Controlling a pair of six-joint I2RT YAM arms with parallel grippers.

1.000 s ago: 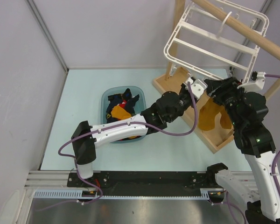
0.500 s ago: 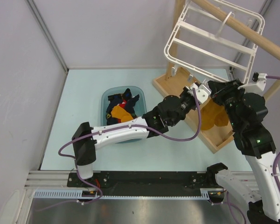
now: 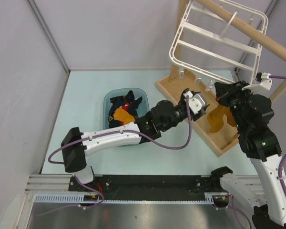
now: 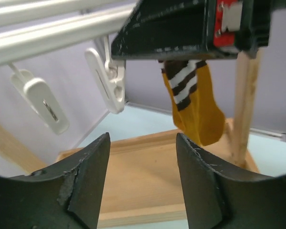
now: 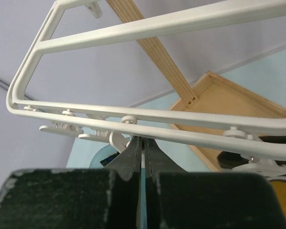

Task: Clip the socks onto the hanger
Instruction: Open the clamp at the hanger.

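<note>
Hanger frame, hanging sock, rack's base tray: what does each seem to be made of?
Hanger: glossy white moulded plastic, judging by its smooth rounded bars. Sock: mustard knit fabric, matte, draping limply, with a dark white-striped cuff. Base tray: pale unpainted wood, possibly plywood; faint grain shows.

sock cuff top disappears behind the right hand directly above it, so can't tell what grips it; hanger is cropped above that hand, tub pile half hidden under the left arm.
</note>
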